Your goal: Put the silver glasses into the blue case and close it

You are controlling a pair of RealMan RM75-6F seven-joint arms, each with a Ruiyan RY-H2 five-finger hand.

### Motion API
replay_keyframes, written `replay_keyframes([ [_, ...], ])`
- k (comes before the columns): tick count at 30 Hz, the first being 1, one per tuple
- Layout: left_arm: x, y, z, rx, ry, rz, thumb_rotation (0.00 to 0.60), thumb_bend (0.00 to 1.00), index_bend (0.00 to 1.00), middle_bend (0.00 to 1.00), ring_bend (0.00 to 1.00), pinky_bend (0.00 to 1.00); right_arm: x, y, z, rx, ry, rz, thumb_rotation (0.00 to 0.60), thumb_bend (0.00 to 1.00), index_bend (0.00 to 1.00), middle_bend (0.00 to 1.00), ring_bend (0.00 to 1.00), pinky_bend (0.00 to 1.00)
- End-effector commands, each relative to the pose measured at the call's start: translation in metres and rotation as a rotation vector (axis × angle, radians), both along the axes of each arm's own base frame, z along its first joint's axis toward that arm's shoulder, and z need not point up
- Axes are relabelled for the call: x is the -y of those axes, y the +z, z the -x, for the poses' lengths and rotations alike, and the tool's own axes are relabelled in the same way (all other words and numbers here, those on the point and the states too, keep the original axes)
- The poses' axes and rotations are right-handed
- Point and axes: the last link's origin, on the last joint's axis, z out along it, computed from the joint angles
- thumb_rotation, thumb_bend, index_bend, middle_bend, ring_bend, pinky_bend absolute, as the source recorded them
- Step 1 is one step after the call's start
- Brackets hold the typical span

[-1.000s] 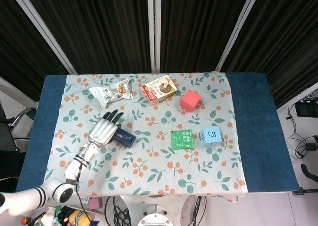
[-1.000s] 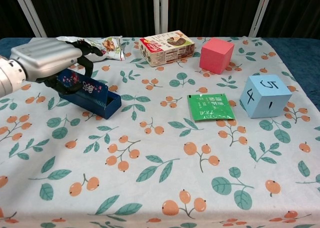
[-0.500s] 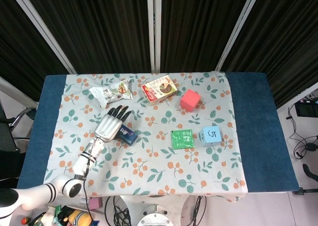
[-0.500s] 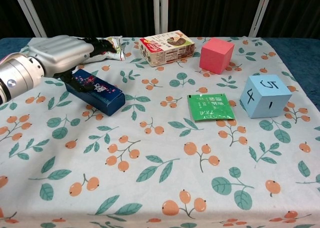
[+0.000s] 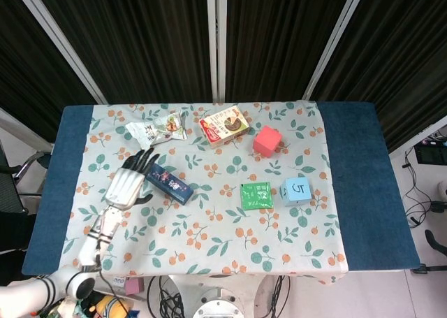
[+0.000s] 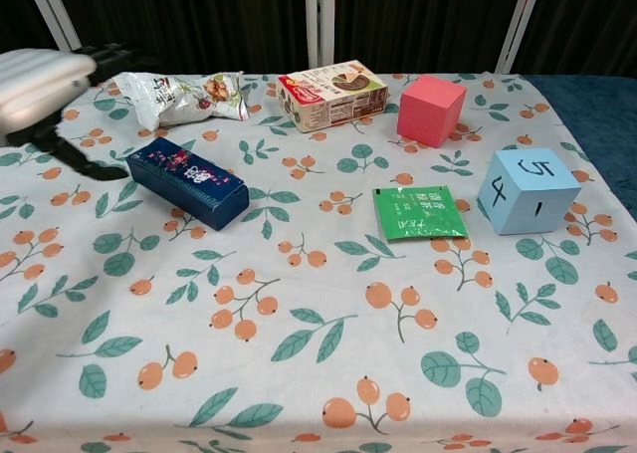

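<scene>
The blue case (image 5: 169, 184) is seen lying closed on the floral cloth of the desk (image 5: 209, 241), left of centre, its long side running diagonally. In the head view the left hand (image 5: 126, 184) is shown just beside the case's left end, apart from it, with the fingers (image 5: 143, 160) spread and holding nothing. In the chest view the back, thumb and fingers of that hand (image 6: 40, 80) are caught at the left edge, blurred, so the fingers cannot be judged there. The right hand is shown in neither view. The silver glasses cannot be seen in either view.

Further items are laid out on the cloth: a snack packet (image 5: 156, 130) behind the case, a printed carton (image 5: 224, 124), a red cube (image 5: 267, 140), a green sachet (image 5: 255, 195) and a light blue cube (image 5: 297, 190). The numbers 4 and 1 on the light blue cube's front faces (image 6: 528, 191) are visible only from the chest view; the head view shows just the 5 on top.
</scene>
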Motion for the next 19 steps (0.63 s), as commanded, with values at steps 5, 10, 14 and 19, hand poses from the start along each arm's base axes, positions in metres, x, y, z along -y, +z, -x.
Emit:
replay_keyframes([
  [5, 0.086, 0.051, 0.071, 0.042, 0.164, -0.028, 0.6, 0.12, 0.0, 0.0, 0.05, 0.18, 0.003, -0.004, -0.007, 0.014, 0.035, -0.012, 0.6, 0.2, 0.0, 0.0, 0.0, 0.0],
  [10, 0.114, 0.068, 0.093, 0.012, 0.196, -0.081, 0.6, 0.12, 0.0, 0.01, 0.05, 0.18, 0.004, -0.007, -0.011, 0.014, 0.052, -0.025, 0.6, 0.2, 0.0, 0.0, 0.0, 0.0],
  [14, 0.124, 0.074, 0.101, 0.008, 0.206, -0.101, 0.6, 0.12, 0.0, 0.01, 0.05, 0.18, 0.007, -0.01, -0.016, 0.009, 0.074, -0.049, 0.6, 0.19, 0.0, 0.0, 0.0, 0.0],
  [19, 0.127, 0.077, 0.103, 0.01, 0.203, -0.107, 0.6, 0.12, 0.0, 0.01, 0.05, 0.18, 0.015, -0.016, -0.029, -0.002, 0.126, -0.081, 0.6, 0.19, 0.0, 0.0, 0.0, 0.0],
])
